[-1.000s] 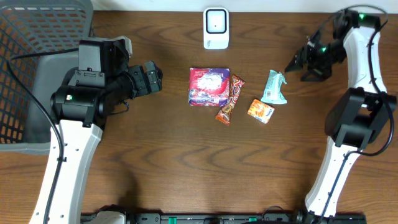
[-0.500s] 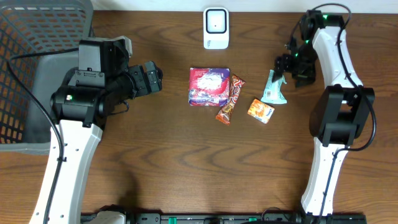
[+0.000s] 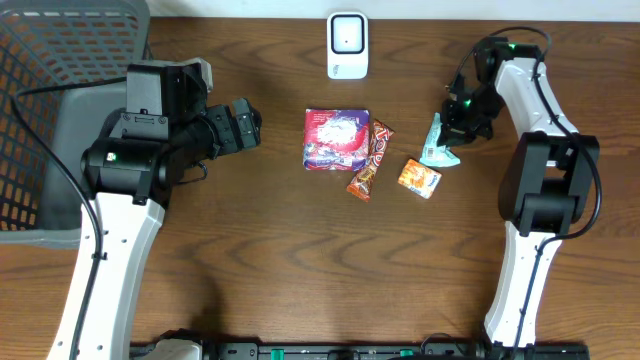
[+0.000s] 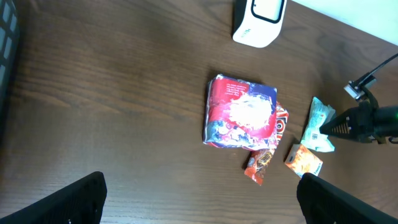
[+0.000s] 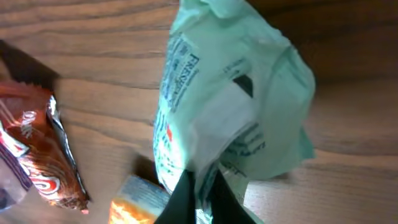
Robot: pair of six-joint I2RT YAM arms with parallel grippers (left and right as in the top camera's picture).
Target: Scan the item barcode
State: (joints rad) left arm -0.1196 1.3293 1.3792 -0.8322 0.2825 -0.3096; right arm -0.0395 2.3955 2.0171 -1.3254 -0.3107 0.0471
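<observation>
Right gripper (image 5: 199, 186): fingers pressed together, tips on the lower edge of the pale green packet (image 5: 236, 106), which lies on the table; film nipped or not, cannot tell. Orange sachet (image 5: 134, 202) just beside the tips. White scanner (image 3: 347, 45) well apart, on the left gripper (image 4: 200, 180) side. That gripper is spread wide.

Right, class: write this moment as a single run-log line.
phase: grasp | right gripper: shut on pale green plastic packet | left gripper: open, empty | white barcode scanner: not yet reached

Grey mesh basket (image 3: 50, 80) far left, dark wooden table (image 3: 300, 260)
</observation>
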